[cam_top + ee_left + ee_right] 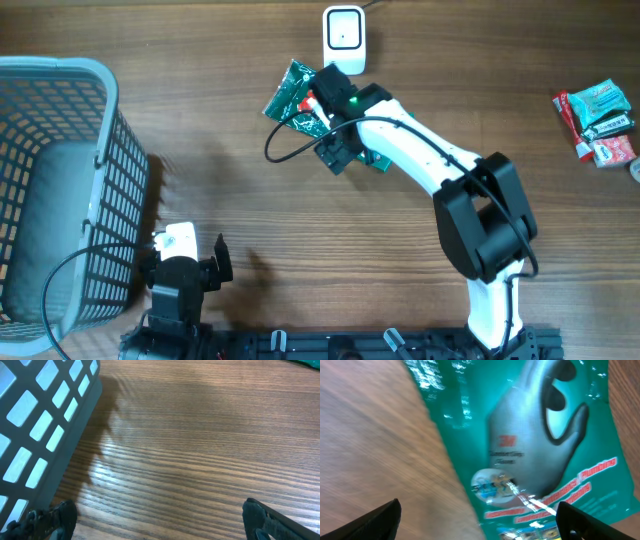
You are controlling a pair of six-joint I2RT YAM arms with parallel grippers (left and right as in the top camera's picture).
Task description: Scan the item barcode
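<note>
Where the brown wooden desk fills the view, one grey basket sits at 9 o'clock, one white scanner at 12, and a heap of packets at 2. One green glove packet lies flat just below the scanner, under the right tool, whose jaws are spread wide. The left tool, at 7, gapes too.
</note>
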